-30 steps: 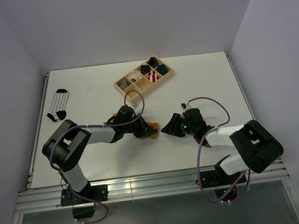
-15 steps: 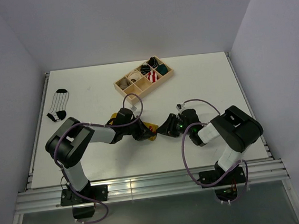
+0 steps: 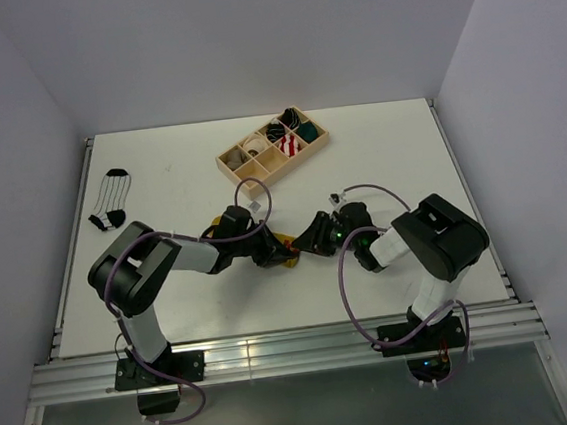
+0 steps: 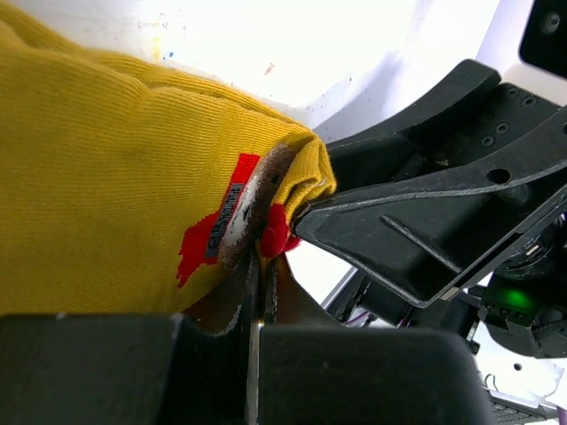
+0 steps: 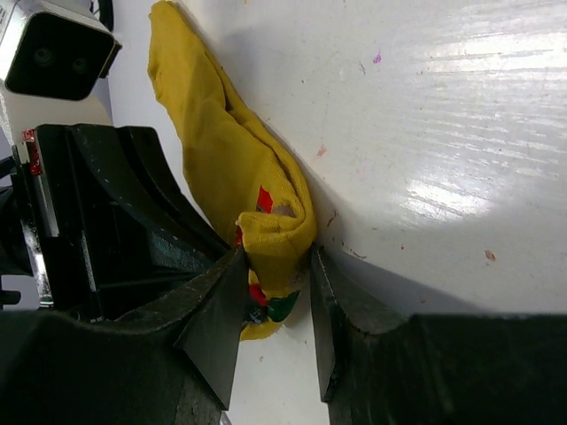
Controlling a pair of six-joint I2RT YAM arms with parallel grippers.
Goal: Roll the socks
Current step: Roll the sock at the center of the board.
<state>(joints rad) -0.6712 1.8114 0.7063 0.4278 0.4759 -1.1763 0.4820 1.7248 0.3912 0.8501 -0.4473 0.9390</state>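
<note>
**Mustard-yellow sock** (image 3: 283,243): on the white table (image 3: 398,151), in front of the wooden compartment tray (image 3: 228,161), between both grippers.
**Left gripper** (image 4: 259,301): jaws closed tight, pinching the sock's red-patch end.
**Right gripper** (image 5: 275,288): jaws narrow, closing around the sock's folded end.
**Striped sock** (image 3: 111,197): flat, well left of the tray, untouched.
**Tray contents**: rolled bundles, including a red-and-white bundle (image 3: 288,146) and a teal bundle (image 3: 307,130).
**Sock label** (image 4: 223,221): small and dark; writing unreadable.
</note>
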